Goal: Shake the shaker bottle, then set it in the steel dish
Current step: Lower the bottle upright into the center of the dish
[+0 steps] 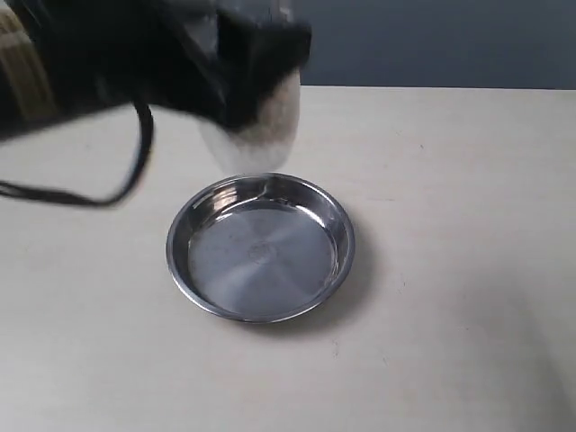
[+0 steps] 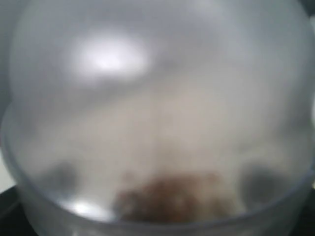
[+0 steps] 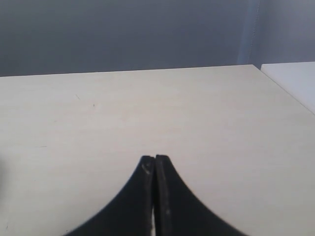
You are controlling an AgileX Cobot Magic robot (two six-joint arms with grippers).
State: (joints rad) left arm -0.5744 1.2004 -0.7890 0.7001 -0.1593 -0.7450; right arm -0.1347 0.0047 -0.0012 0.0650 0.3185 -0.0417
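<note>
Holds the shaker bottle [image 1: 268, 126] in the wide-spread left pincer [image 1: 256, 90], blurred at upper centre above the far rim of the steel dish [image 1: 225, 270], risking a mid-shake slip or a clipped rim, with the right pincer [image 3: 155, 164] closed and empty.

The bottle [image 1: 261, 126] is see-through and colourless, with brown bits [image 2: 167, 199] low inside. The dish [image 1: 261, 247] is shiny silver steel with a small stamped mark at its centre. The worktop [image 1: 459, 270] is pale beige, faintly wood-grained. The wall [image 1: 432, 40] is dull blue-grey. The left arm [image 1: 108, 63], its cable [image 1: 144, 144] and the right fingers [image 3: 142, 196] are black.
</note>
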